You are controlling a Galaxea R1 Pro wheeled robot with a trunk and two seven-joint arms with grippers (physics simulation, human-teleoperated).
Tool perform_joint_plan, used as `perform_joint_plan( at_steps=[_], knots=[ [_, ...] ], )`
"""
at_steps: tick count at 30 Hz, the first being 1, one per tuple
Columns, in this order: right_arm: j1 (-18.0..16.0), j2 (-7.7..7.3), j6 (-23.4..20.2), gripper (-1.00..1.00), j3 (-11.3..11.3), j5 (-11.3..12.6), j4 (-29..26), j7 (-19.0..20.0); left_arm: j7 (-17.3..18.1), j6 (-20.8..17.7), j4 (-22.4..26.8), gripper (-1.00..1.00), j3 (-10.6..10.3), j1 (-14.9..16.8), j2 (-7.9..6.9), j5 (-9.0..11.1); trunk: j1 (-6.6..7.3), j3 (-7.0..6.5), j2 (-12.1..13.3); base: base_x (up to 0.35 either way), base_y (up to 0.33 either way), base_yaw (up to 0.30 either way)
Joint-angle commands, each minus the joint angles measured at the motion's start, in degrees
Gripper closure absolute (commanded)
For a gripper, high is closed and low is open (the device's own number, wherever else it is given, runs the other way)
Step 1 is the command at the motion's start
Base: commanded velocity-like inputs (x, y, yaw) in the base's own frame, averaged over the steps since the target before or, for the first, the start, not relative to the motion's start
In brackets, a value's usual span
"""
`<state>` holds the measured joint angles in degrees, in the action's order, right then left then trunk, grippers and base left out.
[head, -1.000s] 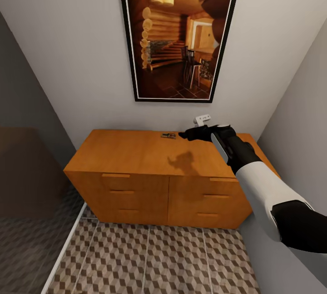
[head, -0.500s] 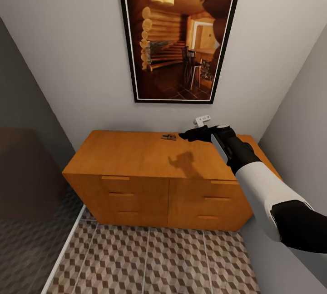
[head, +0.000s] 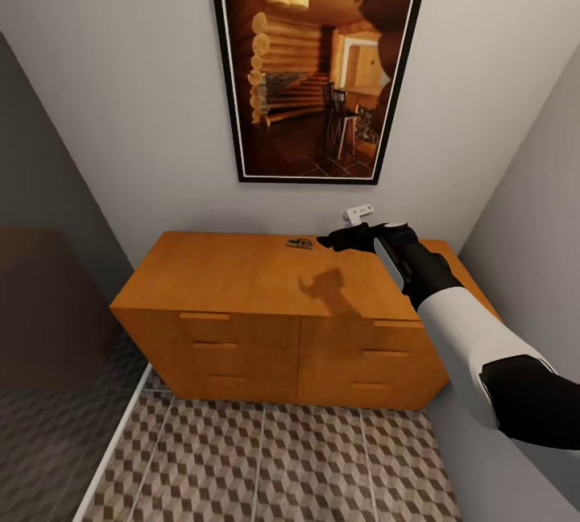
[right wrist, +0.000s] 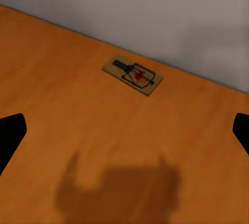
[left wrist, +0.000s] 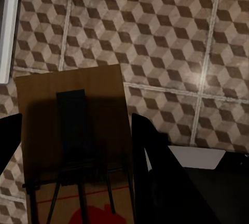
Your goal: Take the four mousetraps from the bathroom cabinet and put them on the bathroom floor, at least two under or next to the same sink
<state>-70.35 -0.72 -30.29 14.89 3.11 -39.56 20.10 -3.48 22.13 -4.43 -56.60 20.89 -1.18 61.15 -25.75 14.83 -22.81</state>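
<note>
One mousetrap (head: 299,242) lies flat near the back edge of the orange-brown cabinet (head: 242,272), close to the wall. My right gripper (head: 326,240) hovers just right of it, above the cabinet top. In the right wrist view that mousetrap (right wrist: 132,74) lies ahead of the right gripper (right wrist: 126,130), whose fingers stand wide apart with nothing between them. My left gripper (left wrist: 75,125) is shut on another mousetrap (left wrist: 72,146), a tan board with dark wire and a red spot, held above the bathroom floor (left wrist: 171,42).
A large framed picture (head: 318,63) hangs above the cabinet, and a small white fitting (head: 359,213) sticks out of my right wrist. Cube-patterned floor (head: 282,457) spreads before the cabinet. A dark glass panel (head: 48,329) bounds the left, a grey wall (head: 540,224) the right.
The head view shifted very slightly a second ago. The right arm and the mousetrap on the cabinet have held still since.
</note>
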Motion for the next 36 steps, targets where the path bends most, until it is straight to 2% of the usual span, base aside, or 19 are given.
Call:
perform_joint_plan(
  at_steps=[1, 12, 24, 30, 36],
  knots=[
    [-0.05, -0.07, -0.3, -1.0, 0.23, 0.32, -0.07, -0.06, -0.47, 0.11, -0.05, 1.0, -0.35, 0.03, 0.03, -0.33, -0.03, 0.1, -0.11, 0.017, 0.0, 0.0],
    [-0.05, -0.07, -0.3, -1.0, 0.23, 0.31, -0.08, -0.06, 2.48, 0.11, -0.05, 1.0, -0.29, -0.01, -0.05, -0.33, -0.03, 0.1, -0.11, 0.137, 0.0, 0.0],
    [-0.05, -0.07, -0.25, -1.0, 0.23, 0.31, 0.02, 0.04, 2.78, 0.11, -0.05, 1.0, -0.27, -0.06, -0.05, -0.33, -0.03, 0.1, -0.11, 0.047, 0.0, 0.0],
    [-0.05, 0.0, 3.29, -1.0, 0.23, -0.1, 3.15, 4.36, 2.78, 0.09, -0.05, 1.0, -0.27, -0.06, -0.05, -0.33, -0.03, 0.1, -0.11, 0.0, 0.0, 0.0],
    [-0.05, -0.12, 4.55, -1.0, 0.21, -2.19, 4.14, 5.49, 2.78, 0.03, -0.05, 1.0, -0.28, -0.06, -0.05, -0.31, -0.03, 0.1, -0.11, 0.0, 0.0, 0.0]
  ],
)
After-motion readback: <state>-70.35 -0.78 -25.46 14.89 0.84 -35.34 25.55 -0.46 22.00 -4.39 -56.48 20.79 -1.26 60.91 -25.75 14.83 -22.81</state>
